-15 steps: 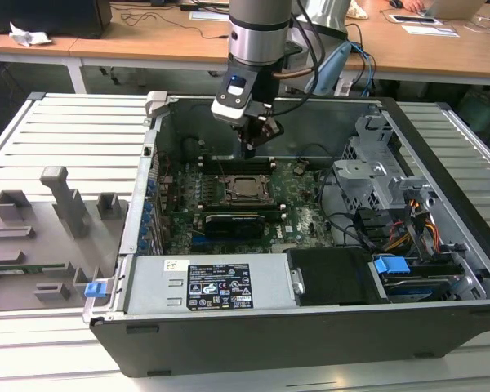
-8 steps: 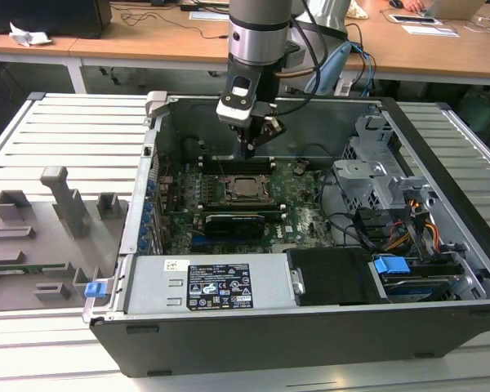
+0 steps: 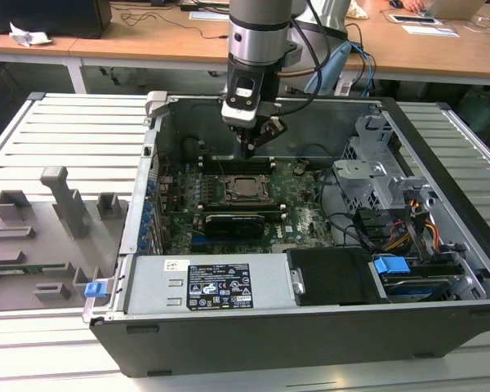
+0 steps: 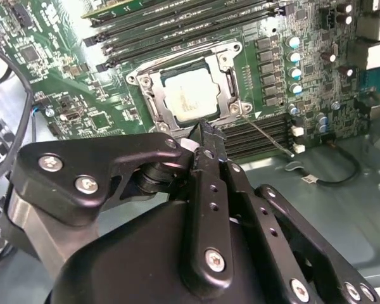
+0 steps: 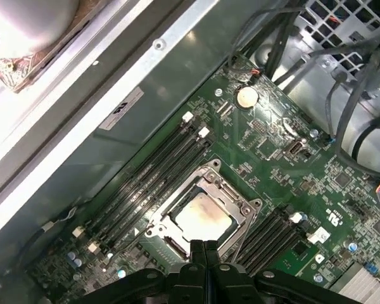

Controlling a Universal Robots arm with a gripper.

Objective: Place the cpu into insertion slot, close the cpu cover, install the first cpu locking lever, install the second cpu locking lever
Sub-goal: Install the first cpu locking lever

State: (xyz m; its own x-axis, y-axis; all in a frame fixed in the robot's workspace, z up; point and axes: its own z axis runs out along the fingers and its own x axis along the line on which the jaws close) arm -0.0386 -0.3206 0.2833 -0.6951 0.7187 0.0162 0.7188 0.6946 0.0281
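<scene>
Pinched fingers (image 5: 197, 254) over socketed cpu (image 5: 202, 217)

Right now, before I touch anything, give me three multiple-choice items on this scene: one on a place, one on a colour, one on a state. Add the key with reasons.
1. Where does the cpu lie?
A. in the insertion slot
B. on the grey rack outside the case
C. on top of the power supply

2. What colour is the motherboard?
A. red
B. green
C. white

3. How does the gripper stand?
A. open wide
B. shut on a cable
C. shut, holding nothing

Key:
1 A: in both wrist views the silvery chip sits framed in the insertion slot.
2 B: the board around the insertion slot is green.
3 C: in the first wrist view the fingertips meet with nothing between them.
</scene>
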